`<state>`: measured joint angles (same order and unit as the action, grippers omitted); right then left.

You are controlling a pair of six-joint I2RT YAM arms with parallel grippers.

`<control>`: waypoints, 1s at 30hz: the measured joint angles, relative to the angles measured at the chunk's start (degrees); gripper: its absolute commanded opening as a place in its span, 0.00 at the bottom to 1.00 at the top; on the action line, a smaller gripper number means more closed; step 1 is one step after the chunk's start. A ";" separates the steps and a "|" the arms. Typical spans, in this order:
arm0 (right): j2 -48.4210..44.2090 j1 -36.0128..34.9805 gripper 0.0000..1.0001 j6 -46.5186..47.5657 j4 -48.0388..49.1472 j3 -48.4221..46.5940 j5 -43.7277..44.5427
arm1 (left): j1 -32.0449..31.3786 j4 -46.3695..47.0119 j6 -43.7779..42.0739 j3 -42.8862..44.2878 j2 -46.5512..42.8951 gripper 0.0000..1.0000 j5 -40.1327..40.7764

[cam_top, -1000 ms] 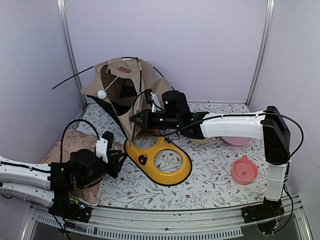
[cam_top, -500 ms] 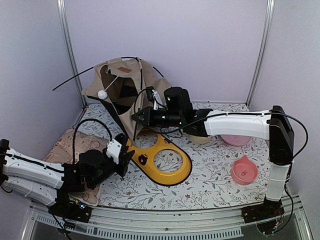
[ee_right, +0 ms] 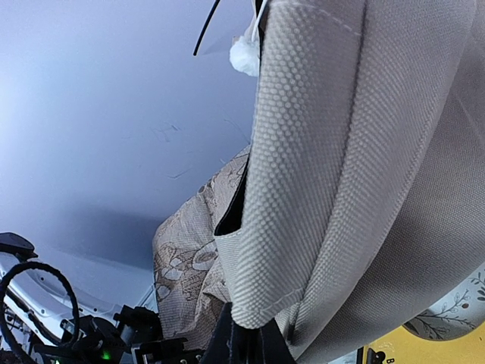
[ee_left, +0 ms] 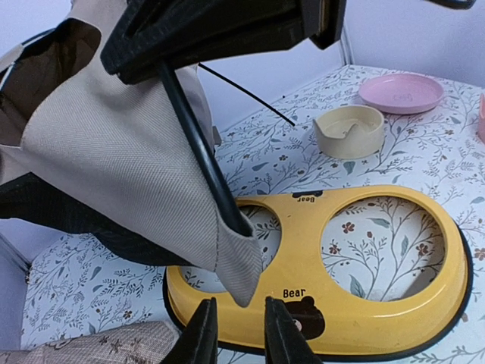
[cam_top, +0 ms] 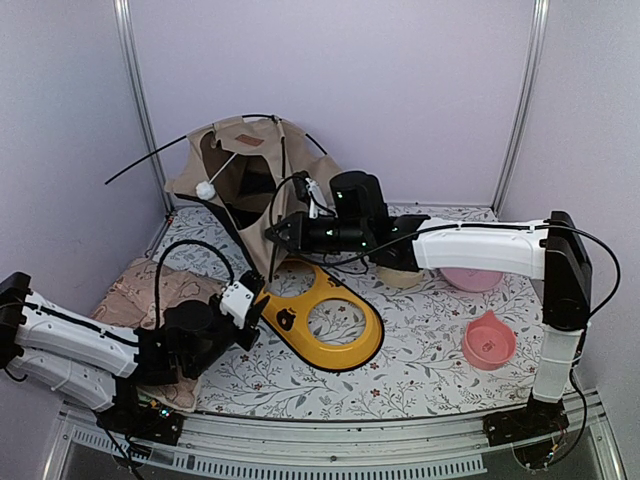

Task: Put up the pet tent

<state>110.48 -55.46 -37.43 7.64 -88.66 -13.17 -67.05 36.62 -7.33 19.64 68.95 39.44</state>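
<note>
On the floral-print table [cam_top: 420, 365], the tan fabric pet tent with thin black poles [cam_top: 245, 170] sits at the far left corner, one edge clamped in the right gripper [cam_top: 273, 232], the left gripper [ee_left: 236, 322] parted and empty; a slipping clamp could collapse it.

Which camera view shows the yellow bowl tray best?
Left wrist view: the yellow tray sits large in the lower frame, both holes and bear print visible. Top view shows it small; right wrist only a yellow sliver below the tent.
</note>
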 measured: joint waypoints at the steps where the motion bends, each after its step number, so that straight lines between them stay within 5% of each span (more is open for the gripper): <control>1: -0.07 0.00 0.00 0.00 -0.09 0.00 -0.09 | 0.04 0.35 -0.26 0.00 0.24 0.23 0.17; 30: -0.59 0.04 0.00 0.00 -0.61 0.00 -0.48 | 2.14 4.85 -3.63 0.11 4.33 0.17 -0.28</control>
<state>109.89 -55.42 -37.43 7.03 -88.66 -13.65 -64.90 41.47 -10.96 19.75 73.28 39.16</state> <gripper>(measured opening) 0.047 0.168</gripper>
